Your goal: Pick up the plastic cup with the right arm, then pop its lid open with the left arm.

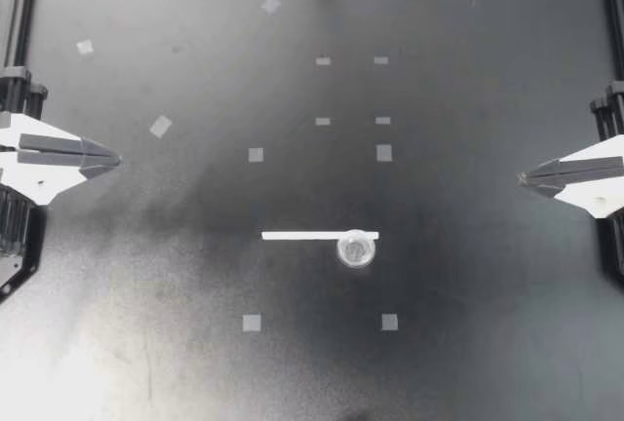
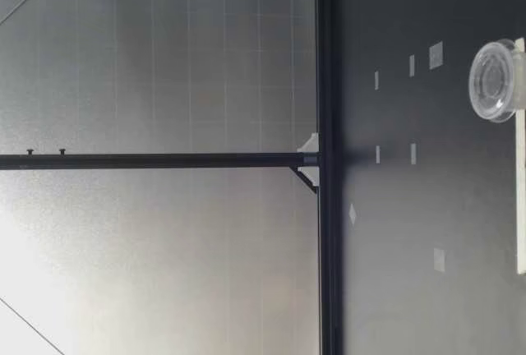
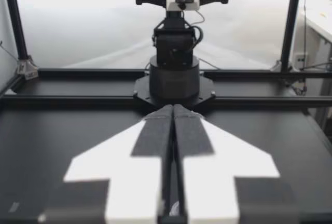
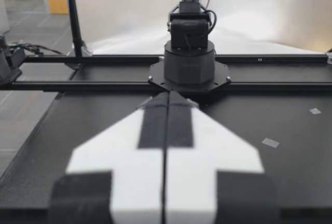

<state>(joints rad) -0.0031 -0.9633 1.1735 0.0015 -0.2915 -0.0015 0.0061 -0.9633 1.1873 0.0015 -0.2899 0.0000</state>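
- The left hand is pressed together, at the counter's edge.
- The right hand is pressed together too.
- The cup sits between them, well apart from both, nearer the right hand, against a strip.

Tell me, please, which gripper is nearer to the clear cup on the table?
Right. My right gripper sits at the table's right edge, apart from the clear cup; my left gripper sits at the left edge, farther away.

Robotics lab: black test table with white tape markers, dark metal frame rails, arm pedestals at both ends.
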